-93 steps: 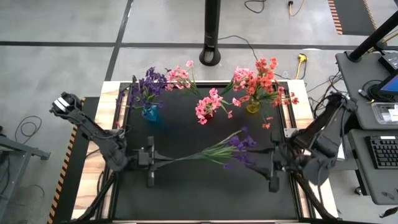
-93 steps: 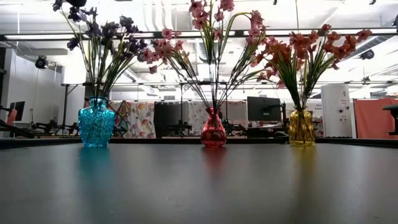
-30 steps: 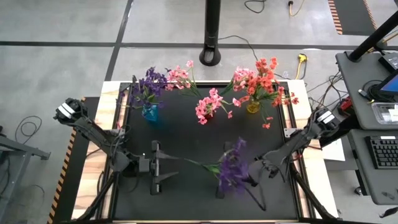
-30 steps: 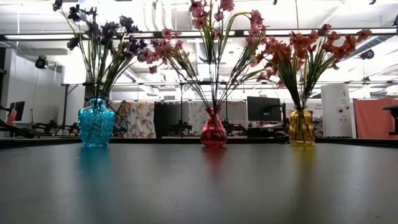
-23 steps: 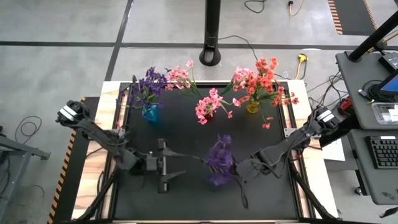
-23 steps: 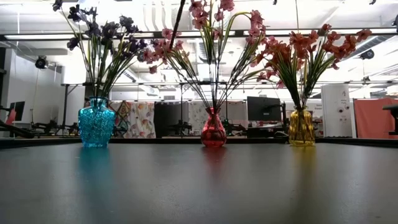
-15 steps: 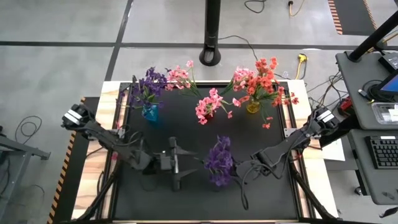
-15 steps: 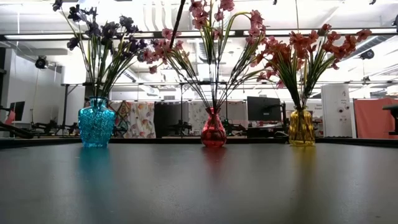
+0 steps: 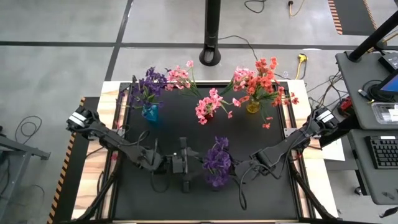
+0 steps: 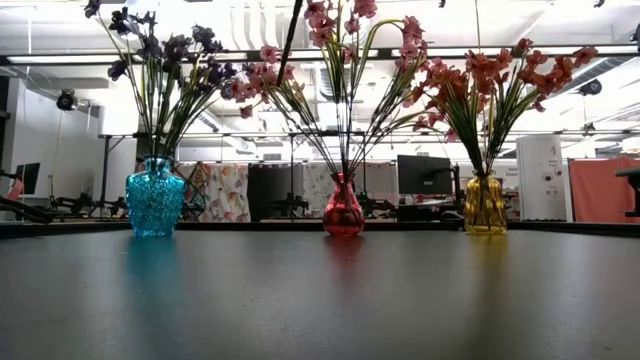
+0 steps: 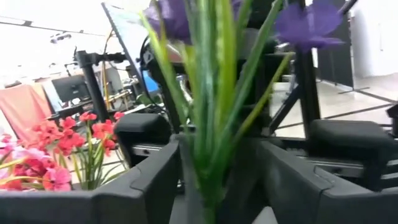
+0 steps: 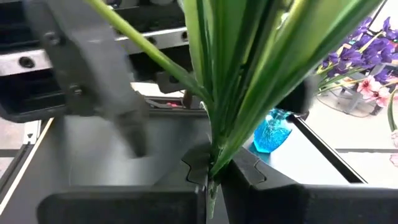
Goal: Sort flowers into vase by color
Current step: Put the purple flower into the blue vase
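Right end effector (image 12: 208, 171) clamped on purple spray (image 9: 217, 163) stem, held upright above tabletop (image 9: 186, 130), near side of red vase (image 9: 208, 114). Left end effector (image 9: 185, 165) apart, straddling spray's leaves.

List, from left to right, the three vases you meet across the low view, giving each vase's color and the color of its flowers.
Blue vase with purple flowers → red vase with pink flowers → yellow vase with orange-red flowers.
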`<act>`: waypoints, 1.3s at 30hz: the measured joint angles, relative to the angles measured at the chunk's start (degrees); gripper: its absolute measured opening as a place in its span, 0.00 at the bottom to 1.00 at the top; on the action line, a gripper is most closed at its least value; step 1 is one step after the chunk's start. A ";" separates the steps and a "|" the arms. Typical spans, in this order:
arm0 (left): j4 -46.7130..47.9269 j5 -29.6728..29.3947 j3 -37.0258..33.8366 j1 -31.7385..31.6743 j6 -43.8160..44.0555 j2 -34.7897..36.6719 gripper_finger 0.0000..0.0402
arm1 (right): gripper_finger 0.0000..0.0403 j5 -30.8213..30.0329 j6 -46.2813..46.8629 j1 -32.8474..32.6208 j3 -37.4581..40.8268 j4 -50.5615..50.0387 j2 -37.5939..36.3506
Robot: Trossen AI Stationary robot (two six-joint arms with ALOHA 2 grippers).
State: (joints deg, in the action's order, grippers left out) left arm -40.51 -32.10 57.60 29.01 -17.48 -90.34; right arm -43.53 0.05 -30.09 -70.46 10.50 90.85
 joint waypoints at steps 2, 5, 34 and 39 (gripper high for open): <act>-0.02 -0.04 0.21 -0.42 -0.02 0.06 0.46 | 0.04 0.00 0.00 0.00 0.00 0.00 0.00; 0.18 0.27 0.77 -1.07 0.41 0.17 0.39 | 0.04 0.00 0.00 0.00 0.02 0.00 0.00; 2.91 1.14 0.79 -2.27 3.15 0.06 0.03 | 0.40 -0.04 2.08 -0.04 0.02 0.00 0.00; 4.58 0.94 0.76 -2.20 4.11 0.06 0.03 | 0.48 -0.04 2.43 -0.17 0.02 0.00 0.00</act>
State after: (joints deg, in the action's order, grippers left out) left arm -35.93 -31.15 58.37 26.81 -13.37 -90.28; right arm -43.57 2.48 -30.26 -70.43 10.50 90.84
